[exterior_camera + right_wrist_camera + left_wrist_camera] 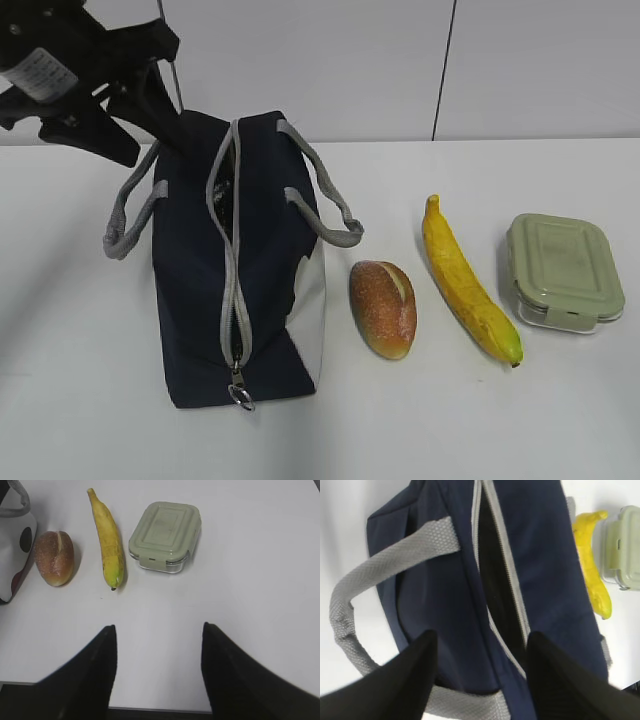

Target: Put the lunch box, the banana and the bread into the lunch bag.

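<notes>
The navy lunch bag stands at the left of the white table, its grey zipper parted into a dark slit and its ring pull at the near end. My left gripper is open and empty, hovering over the bag's far end; in the left wrist view its jaws straddle the bag's top and a grey handle. The bread, the banana and the lunch box lie in a row to the bag's right. My right gripper is open and empty above bare table, short of the lunch box.
The right wrist view shows the bread, the banana and the bag's white side panel at the left, with the table's near edge below the gripper. A pale wall stands behind the table.
</notes>
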Tool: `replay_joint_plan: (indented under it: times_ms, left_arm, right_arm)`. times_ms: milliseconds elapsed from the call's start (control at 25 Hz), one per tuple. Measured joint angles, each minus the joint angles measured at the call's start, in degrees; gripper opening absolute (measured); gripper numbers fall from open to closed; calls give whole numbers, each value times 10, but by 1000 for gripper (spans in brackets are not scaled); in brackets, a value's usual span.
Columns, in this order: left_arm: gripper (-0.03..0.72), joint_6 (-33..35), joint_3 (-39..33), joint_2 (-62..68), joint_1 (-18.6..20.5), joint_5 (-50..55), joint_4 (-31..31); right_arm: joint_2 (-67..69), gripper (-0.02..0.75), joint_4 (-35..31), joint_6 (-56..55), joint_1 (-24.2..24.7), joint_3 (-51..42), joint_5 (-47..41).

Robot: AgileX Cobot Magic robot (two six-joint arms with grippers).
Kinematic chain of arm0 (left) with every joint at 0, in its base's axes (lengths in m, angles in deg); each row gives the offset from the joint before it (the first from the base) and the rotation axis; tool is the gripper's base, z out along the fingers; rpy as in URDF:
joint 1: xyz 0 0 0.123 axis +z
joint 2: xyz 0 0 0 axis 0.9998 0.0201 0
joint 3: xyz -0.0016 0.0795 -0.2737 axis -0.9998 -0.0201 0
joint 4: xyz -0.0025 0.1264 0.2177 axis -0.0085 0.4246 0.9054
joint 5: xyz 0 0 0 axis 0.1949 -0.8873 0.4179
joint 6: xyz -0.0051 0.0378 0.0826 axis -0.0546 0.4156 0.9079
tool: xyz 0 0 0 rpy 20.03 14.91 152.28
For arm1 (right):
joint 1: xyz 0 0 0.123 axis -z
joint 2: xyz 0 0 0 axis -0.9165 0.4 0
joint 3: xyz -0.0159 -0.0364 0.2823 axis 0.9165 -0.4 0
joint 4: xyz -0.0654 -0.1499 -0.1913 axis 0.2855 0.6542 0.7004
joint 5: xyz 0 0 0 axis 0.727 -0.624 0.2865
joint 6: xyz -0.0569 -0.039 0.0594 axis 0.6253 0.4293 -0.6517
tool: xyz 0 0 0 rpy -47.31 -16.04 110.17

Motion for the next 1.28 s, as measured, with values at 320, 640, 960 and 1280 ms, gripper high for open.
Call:
replay_joint_plan:
  times_ms: [320, 640, 960, 1280]
  left_arm:
    - [403, -8, 7, 42, 0, 6, 5]
    - [258, -9, 9, 53, 0, 6, 5]
    - [1, -9, 9, 53, 0, -8, 9]
    - [1, -9, 9, 54, 0, -9, 9]
  right_arm:
    - [0, 404, 0, 0, 0, 0, 0]
    - [0, 404, 0, 0, 0, 0, 0]
    - [0, 404, 0, 0, 0, 0, 0]
    - [0, 404, 0, 0, 0, 0, 0]
